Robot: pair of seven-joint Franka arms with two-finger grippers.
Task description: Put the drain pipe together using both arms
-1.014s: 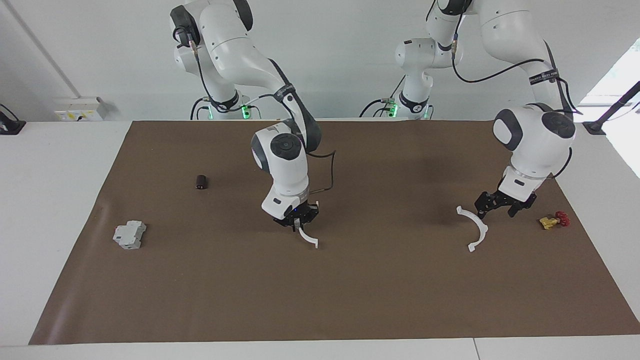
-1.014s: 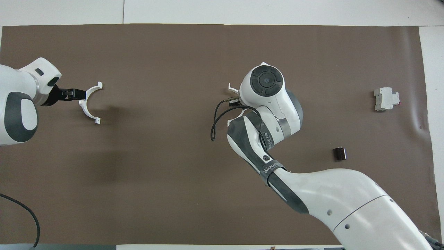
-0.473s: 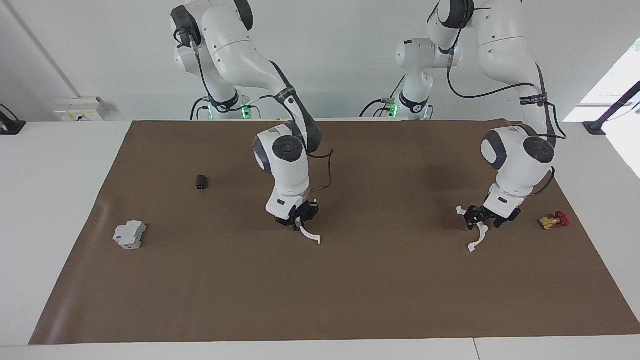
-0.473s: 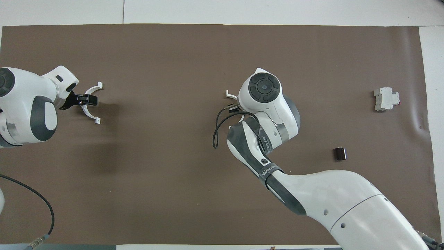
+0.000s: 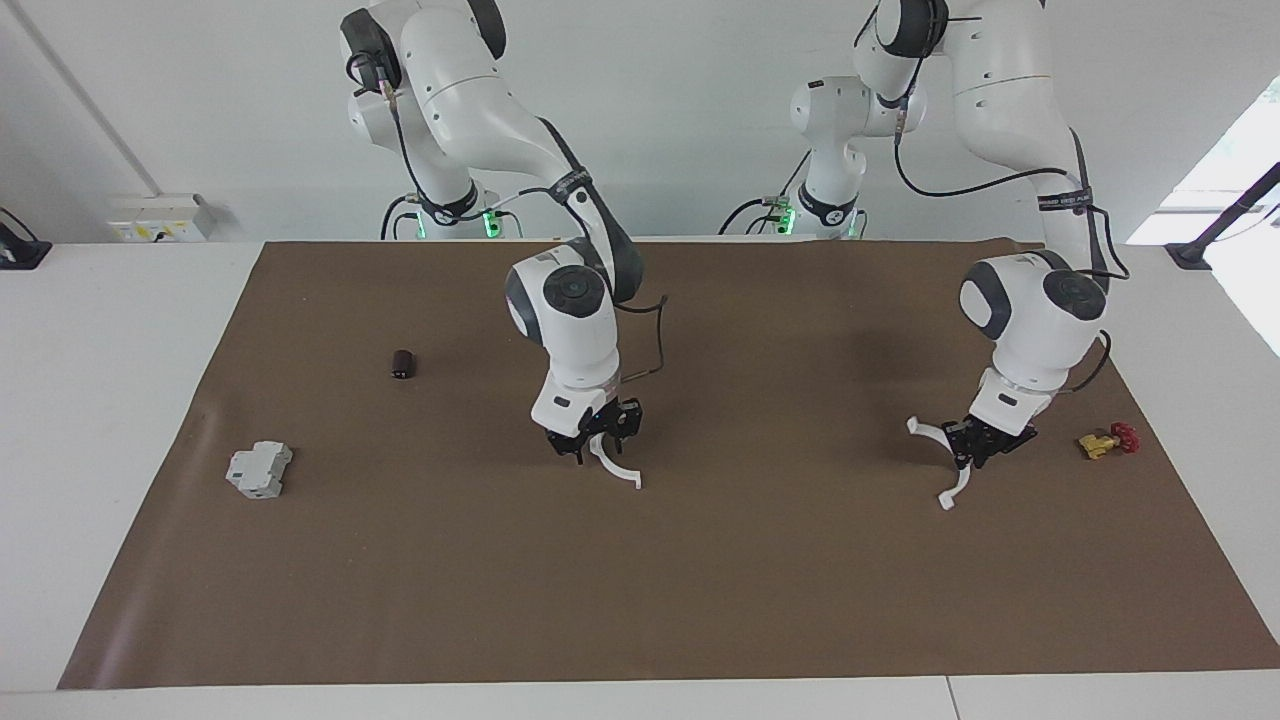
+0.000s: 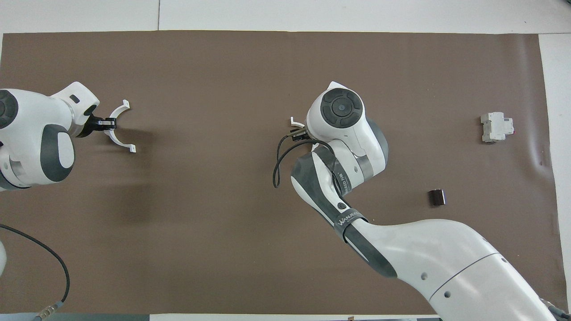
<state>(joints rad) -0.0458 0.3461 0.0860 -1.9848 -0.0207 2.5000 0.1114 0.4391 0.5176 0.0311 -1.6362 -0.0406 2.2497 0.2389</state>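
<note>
Right gripper (image 5: 592,432) is letting go of one half-ring (image 5: 615,466) over mid-mat; the free end of the arc lies toward 4 o'clock from the fingers in the facing view, with its tab on the mat (image 5: 700,600). In the overhead view the wrist hides most of that piece; only one tab shows at the wrist's 9 o'clock.

Left gripper (image 5: 978,440) is pinched on the crown of the second half-ring (image 5: 940,455) toward the left arm's end of the table. In the overhead view that arc opens toward 3 o'clock, i.e. toward the other piece. The two halves are well apart.

Step in hand, as I read it: the left grasp is made, and the right gripper is releasing its piece onto the mat.

How to do it well:
- Once both are held, lift them clear of the mat before translating, or a dragging tab will twist the part in the fingers.
- The right-hand piece rests on the mat and the left one lies near flat. Level them into one plane first.
- Turn the open sides to face each other, then close along one straight line so all four tabs meet as pairs.
- These are thin plastic, so expect flex and go slow at contact.

Yellow-and-red valve (image 5: 1105,440) sits just at 3 o'clock of the left gripper; move away from it. Grey block (image 5: 259,470) and small dark cylinder (image 5: 402,364) are well clear.
</note>
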